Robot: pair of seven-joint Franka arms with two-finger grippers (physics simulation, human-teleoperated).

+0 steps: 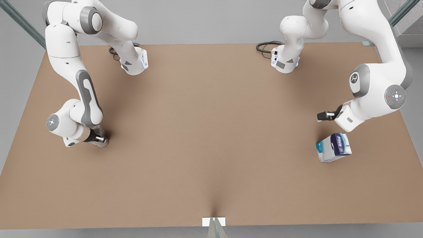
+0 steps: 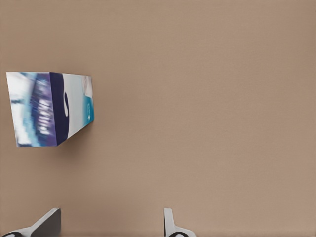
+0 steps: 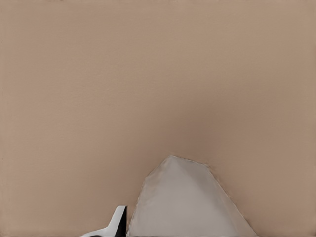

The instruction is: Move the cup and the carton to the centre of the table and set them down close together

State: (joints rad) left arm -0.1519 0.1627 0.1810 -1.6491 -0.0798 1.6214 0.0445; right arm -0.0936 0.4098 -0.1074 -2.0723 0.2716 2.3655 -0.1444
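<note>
Right gripper [image 1: 99, 140] clamped on the cup [image 3: 185, 202] at table [image 1: 211, 132] edge, left gripper [image 2: 111, 224] spread wide beside carton [image 1: 333, 147]; next, probably grab carton, carry both centre.

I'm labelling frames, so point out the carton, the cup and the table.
carton [image 1: 333, 147]: front view, its printed top face.
cup [image 3: 185, 202]: right wrist view, its faceted grey side.
table [image 1: 211, 132]: front view, bare brown top near the centre.
</note>
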